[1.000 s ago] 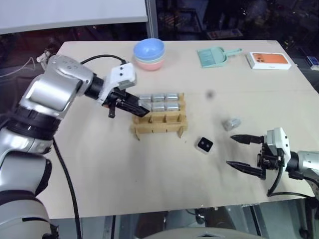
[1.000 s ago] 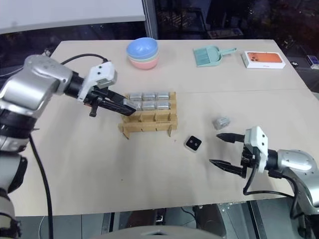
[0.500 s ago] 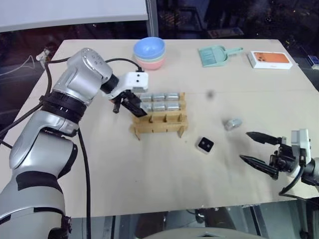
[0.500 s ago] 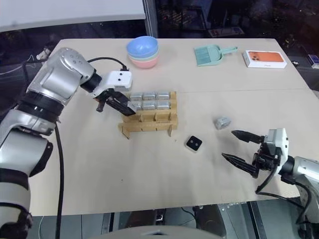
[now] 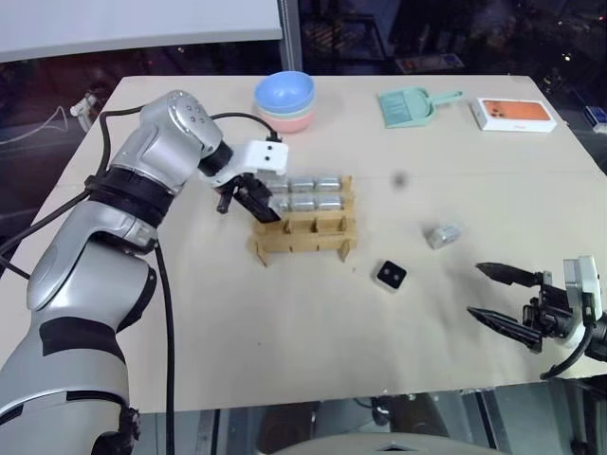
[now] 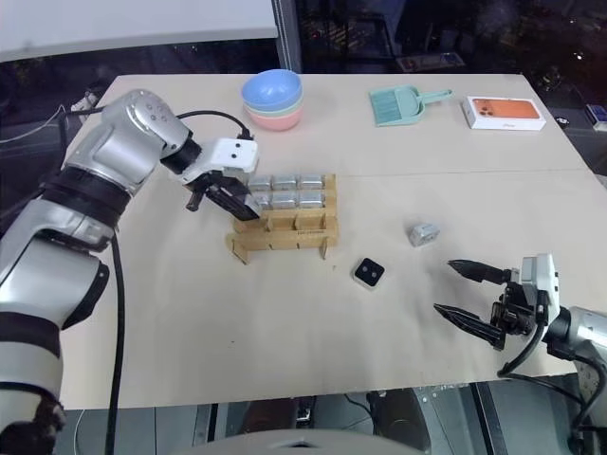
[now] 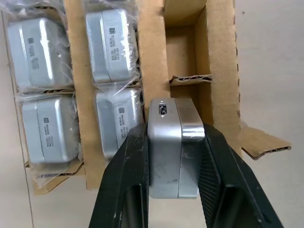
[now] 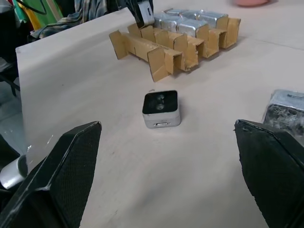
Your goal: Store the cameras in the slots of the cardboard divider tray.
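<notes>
The cardboard divider tray [image 5: 305, 234] lies mid-table, and several silver-grey cameras [image 5: 303, 192] in clear wrap fill its two far rows. Its near row stands empty. My left gripper [image 5: 262, 207] points steeply down at the tray's left end. It is shut on a silver-grey camera [image 7: 173, 152], which hangs just above a cardboard strip beside an empty slot [image 7: 183, 50]. A loose camera [image 5: 391, 275] lies black face up in front of the tray. My right gripper [image 5: 500, 297] is open and empty near the table's front right, well clear of that camera.
A translucent grey wrapped lump [image 5: 442, 235] lies right of the tray. Stacked blue and pink bowls [image 5: 284, 100], a green dustpan [image 5: 408, 104] and a white box with an orange top [image 5: 512, 113] line the far edge. The front edge [image 5: 313, 396] runs close under my right gripper.
My left gripper tipped more steeply downward and rolled, staying at the tray's left end with the camera held. The right gripper drew away to the right, still open.
</notes>
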Robot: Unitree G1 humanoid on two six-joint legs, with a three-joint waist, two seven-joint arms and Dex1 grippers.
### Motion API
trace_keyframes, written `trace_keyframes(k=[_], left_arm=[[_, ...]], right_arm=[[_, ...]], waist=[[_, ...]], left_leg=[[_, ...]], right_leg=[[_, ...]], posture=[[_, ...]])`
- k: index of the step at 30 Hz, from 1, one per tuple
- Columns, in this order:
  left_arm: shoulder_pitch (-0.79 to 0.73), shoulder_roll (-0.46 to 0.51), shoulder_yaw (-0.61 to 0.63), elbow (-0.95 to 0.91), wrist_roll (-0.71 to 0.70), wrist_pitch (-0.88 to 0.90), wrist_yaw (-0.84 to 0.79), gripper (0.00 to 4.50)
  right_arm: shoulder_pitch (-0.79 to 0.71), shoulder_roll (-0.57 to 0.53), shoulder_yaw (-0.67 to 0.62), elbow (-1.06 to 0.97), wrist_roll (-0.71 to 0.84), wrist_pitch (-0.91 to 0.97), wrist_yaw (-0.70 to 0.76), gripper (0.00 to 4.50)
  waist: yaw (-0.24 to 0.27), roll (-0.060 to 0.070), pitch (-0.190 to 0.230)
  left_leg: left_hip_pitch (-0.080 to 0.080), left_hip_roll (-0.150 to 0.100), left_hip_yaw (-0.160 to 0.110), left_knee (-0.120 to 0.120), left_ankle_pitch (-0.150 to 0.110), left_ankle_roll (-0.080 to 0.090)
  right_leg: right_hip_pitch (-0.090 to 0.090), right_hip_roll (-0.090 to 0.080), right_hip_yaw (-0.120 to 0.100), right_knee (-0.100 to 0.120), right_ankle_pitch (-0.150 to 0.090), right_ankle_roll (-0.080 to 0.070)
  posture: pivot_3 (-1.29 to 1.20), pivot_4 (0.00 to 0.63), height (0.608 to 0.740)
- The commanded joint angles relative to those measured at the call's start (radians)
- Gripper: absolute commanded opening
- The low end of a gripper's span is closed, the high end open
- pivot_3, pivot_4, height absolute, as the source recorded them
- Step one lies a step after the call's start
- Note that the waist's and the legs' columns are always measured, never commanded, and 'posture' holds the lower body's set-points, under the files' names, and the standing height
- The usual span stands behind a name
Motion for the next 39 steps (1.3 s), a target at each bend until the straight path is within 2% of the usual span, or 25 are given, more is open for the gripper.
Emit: trace_keyframes(k=[1, 7, 18, 26, 39], left_arm=[[-0.013, 0.046, -0.029, -0.138, -0.073, 0.030, -0.006, 0.75], [-0.015, 0.073, -0.050, -0.197, -0.079, 0.055, -0.006, 0.75], [-0.016, 0.063, -0.074, -0.129, -0.007, 0.007, -0.006, 0.75], [0.028, 0.050, -0.074, -0.171, -0.001, 0.014, -0.006, 0.75], [0.061, -0.005, -0.008, -0.134, 0.115, -0.022, -0.006, 0.75]], right_arm=[[-0.001, 0.012, -0.021, -0.015, -0.001, -0.023, 0.004, 4.45], [0.001, 0.040, -0.007, -0.031, -0.017, -0.031, -0.011, 4.45], [0.012, 0.067, -0.008, -0.069, -0.029, -0.027, -0.036, 4.45], [0.018, 0.089, -0.030, -0.126, 0.060, -0.006, -0.018, 4.45], [0.006, 0.082, -0.010, -0.187, 0.049, 0.028, -0.079, 4.45]], waist=[[0.000, 0.000, 0.000], [0.000, 0.000, 0.000], [0.000, 0.000, 0.000], [-0.002, 0.000, 0.000], [0.000, 0.001, -0.001]], left_leg=[[0.000, 0.000, 0.000, 0.000, 0.000, 0.000], [0.000, 0.000, 0.000, 0.000, 0.000, 0.000], [0.000, 0.000, 0.000, 0.001, 0.000, 0.000], [0.001, 0.000, 0.000, 0.001, 0.000, 0.000], [0.001, 0.000, 0.000, 0.008, 0.000, 0.000]], right_leg=[[0.000, 0.000, 0.000, 0.000, 0.000, 0.000], [0.000, 0.000, 0.000, 0.000, 0.001, -0.002], [0.000, 0.000, 0.000, 0.001, 0.001, -0.002], [0.000, 0.000, 0.001, 0.001, 0.001, -0.002], [0.001, 0.000, 0.000, 0.007, 0.000, 0.000]], posture=[[0.00, 0.150, 0.740], [0.00, 0.150, 0.740], [0.00, 0.150, 0.740], [0.00, 0.150, 0.740], [0.00, 0.150, 0.740]])
